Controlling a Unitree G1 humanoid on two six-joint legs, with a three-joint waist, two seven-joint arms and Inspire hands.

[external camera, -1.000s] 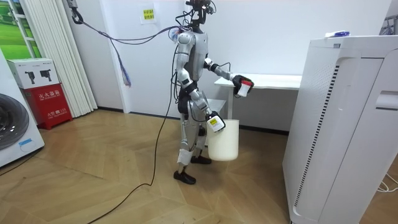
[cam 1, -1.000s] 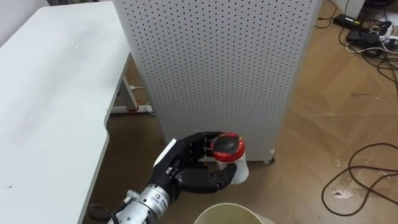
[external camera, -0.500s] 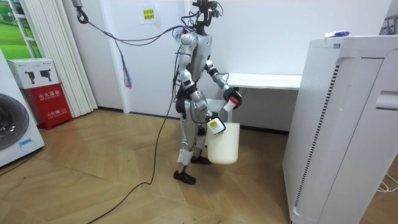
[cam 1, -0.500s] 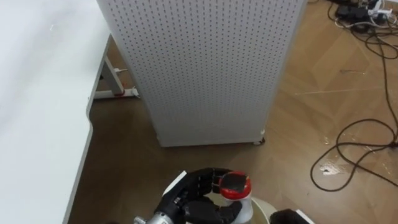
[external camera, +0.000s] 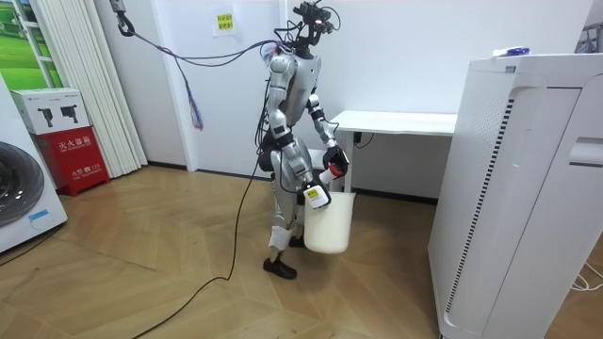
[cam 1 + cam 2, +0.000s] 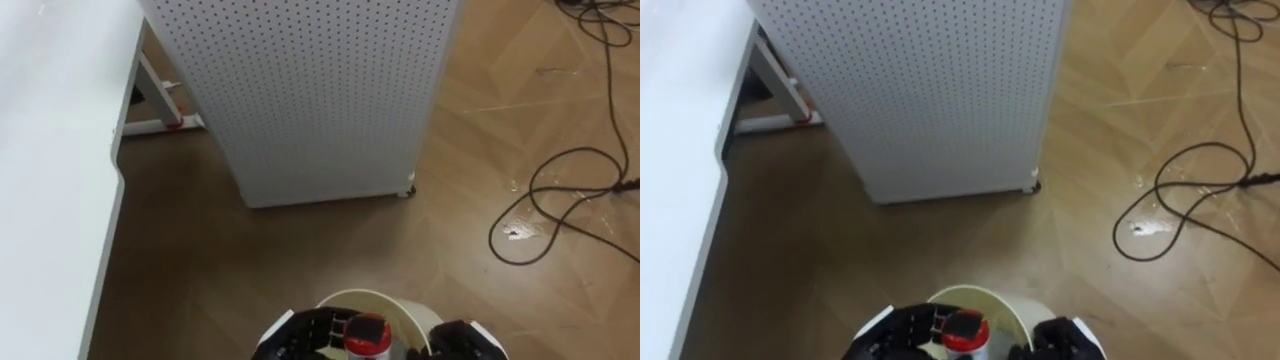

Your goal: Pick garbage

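Bottom centre of the frame, left hand (image 6: 303, 336): fingers wrapped round a red-capped bottle (image 6: 367, 334).
Bottle: upright, its cap inside the outline of the white bucket (image 6: 352, 296) rim; I cannot tell how deep it sits.
Right hand (image 6: 462, 342): lower right of the frame, clamped on the bucket's rim. In the room view I see the bucket hanging from it, clear of the floor (image 6: 470, 130).
Upper middle: white perforated panel (image 6: 300, 90) standing on the floor.
Left edge: white table (image 6: 50, 150).
Right side: dark cable (image 6: 560, 205) looping over the floor.
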